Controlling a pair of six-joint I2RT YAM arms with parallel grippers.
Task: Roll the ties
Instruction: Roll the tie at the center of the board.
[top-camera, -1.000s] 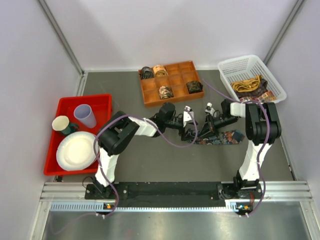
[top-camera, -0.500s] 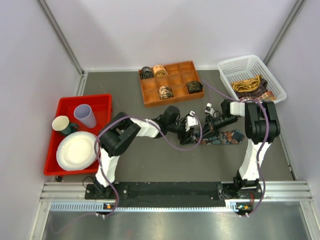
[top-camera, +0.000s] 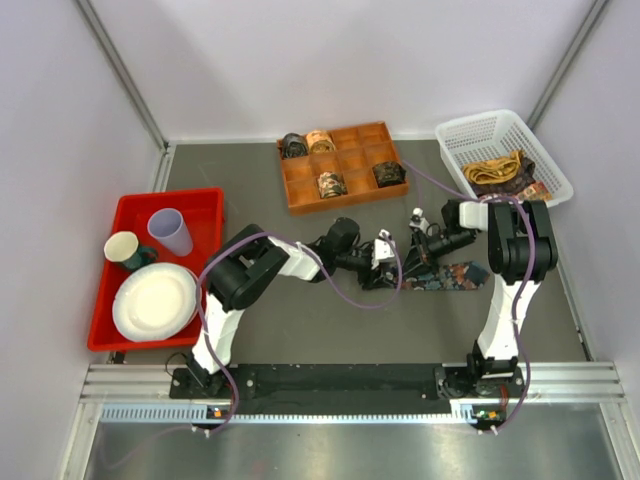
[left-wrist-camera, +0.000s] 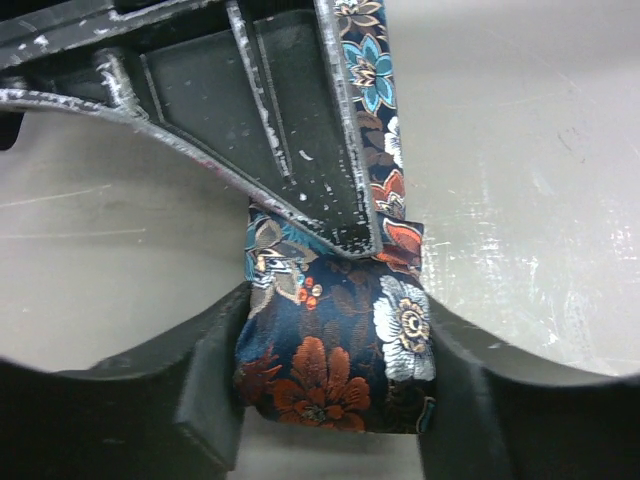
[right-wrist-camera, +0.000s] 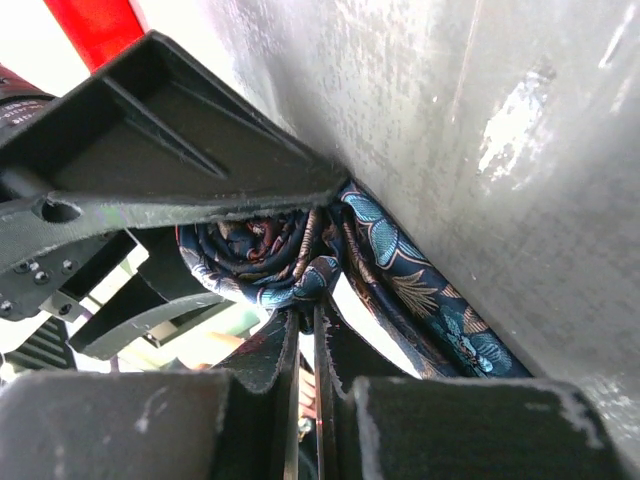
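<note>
A dark floral tie lies flat on the table's middle right, and its left end is wound into a small coil. My left gripper has both pads at the coil's sides, closing on it. My right gripper comes in from the right, shut, with its fingertips at the coil's outer edge. The unrolled length trails away along the table. In the left wrist view, a finger of the right gripper lies over the top of the coil.
An orange compartment tray at the back holds several rolled ties. A white basket at the back right holds loose ties. A red tray on the left carries a plate and two cups.
My left gripper has lowered toward the table, and its jaws have narrowed onto the coil. The right gripper has stayed in place.
</note>
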